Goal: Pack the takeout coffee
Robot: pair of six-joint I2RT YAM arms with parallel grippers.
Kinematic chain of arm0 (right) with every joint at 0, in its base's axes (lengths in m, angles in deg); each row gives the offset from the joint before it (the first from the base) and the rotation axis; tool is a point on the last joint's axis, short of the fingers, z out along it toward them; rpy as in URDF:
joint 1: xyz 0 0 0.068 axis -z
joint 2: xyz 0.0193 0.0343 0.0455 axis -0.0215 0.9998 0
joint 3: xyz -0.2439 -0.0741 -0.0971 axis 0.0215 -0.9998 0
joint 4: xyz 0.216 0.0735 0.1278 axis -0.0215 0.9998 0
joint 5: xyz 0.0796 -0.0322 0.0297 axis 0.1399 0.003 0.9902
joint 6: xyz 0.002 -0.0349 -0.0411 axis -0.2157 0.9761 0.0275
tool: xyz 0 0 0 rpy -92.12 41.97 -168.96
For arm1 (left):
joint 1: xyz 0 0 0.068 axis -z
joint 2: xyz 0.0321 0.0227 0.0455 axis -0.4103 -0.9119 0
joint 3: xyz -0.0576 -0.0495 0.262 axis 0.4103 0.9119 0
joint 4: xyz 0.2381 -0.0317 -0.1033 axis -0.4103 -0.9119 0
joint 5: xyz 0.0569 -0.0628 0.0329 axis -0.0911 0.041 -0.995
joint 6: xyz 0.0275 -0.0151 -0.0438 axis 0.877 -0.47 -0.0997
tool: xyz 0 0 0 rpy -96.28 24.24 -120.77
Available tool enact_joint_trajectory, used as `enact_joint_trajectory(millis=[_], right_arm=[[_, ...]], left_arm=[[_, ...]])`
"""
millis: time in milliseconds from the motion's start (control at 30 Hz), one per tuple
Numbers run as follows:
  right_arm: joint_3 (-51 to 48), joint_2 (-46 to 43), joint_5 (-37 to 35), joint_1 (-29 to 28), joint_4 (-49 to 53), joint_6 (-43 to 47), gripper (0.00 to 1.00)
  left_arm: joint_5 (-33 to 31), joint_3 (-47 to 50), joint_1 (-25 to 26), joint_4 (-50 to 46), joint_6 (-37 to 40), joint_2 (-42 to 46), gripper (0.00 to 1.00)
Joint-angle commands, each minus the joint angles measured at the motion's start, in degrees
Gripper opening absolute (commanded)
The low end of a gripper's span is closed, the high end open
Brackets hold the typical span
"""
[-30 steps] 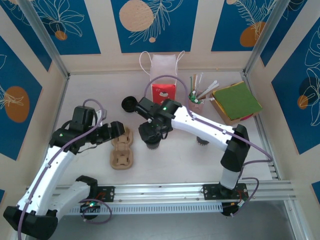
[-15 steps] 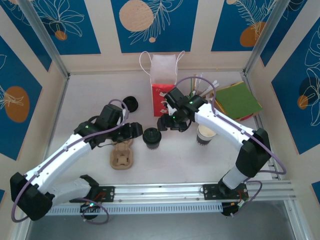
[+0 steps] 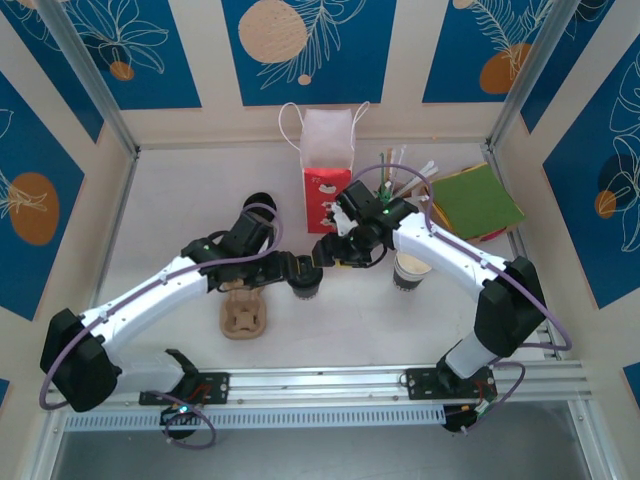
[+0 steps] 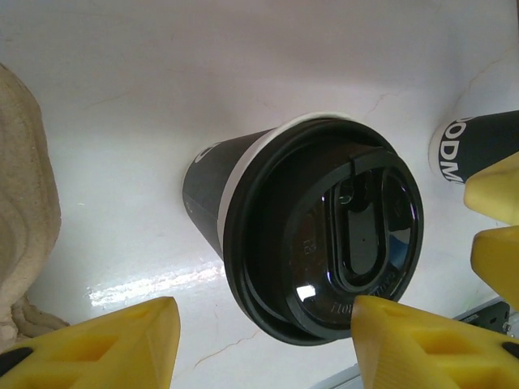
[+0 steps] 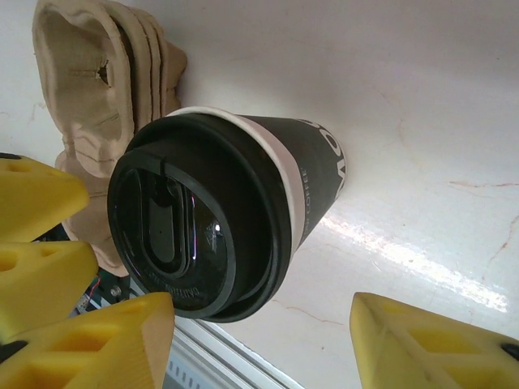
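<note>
The takeout coffee (image 3: pixel 306 288) stands upright on the white table, a dark-banded paper cup with a black lid (image 4: pixel 324 243). My left gripper (image 3: pixel 297 268) hovers over its left side. In the left wrist view this gripper (image 4: pixel 263 324) is open, one yellow fingertip (image 4: pixel 405 340) overlapping the lid's rim and the other well clear. My right gripper (image 3: pixel 331 252) reaches in from the upper right, close to the cup. Seen from the right wrist, the gripper (image 5: pixel 259 316) is open, and the lidded cup (image 5: pixel 203 219) sits by its left finger.
A pulp cup carrier (image 3: pixel 243 316) lies left of the cup. A red and white paper bag (image 3: pixel 327 175) stands behind. An unlidded cup (image 3: pixel 410 270) is to the right, a loose black lid (image 3: pixel 258 204) at back left. Stirrers (image 3: pixel 392 200) and a green napkin box (image 3: pixel 472 205) sit at back right.
My left arm swung right from the carrier to the lidded cup. My right gripper pulled back from the cup, then edged toward it again. Both jaws have narrowed.
</note>
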Motion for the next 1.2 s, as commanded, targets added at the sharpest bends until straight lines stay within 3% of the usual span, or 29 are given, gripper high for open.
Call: enact_joint_trajectory(millis=[0, 933, 1033, 1100, 1167], right_arm=[[-1.23, -0.18, 2.41, -0.38, -1.88, -0.93, 0.59], [-3.01, 5.14, 1.08, -1.53, -1.75, 0.16, 0.52], [-3.16, 4.88, 0.96, -1.41, -1.73, 0.3, 0.52], [-2.91, 4.54, 1.28, -1.29, -1.7, 0.45, 0.52], [-2.27, 4.09, 1.28, -1.27, -1.54, 0.68, 0.52]], left_arm=[[-0.13, -2.47, 0.39, -0.24, 2.92, -1.7, 0.57], [-0.03, -2.24, 0.27, 1.29, 4.85, -4.52, 0.53], [-0.04, -2.14, 0.33, 1.49, 5.02, -4.93, 0.5], [0.2, -2.13, 0.28, 1.84, 5.19, -5.03, 0.39], [0.32, -2.22, 0.3, 2.21, 5.12, -5.1, 0.37]])
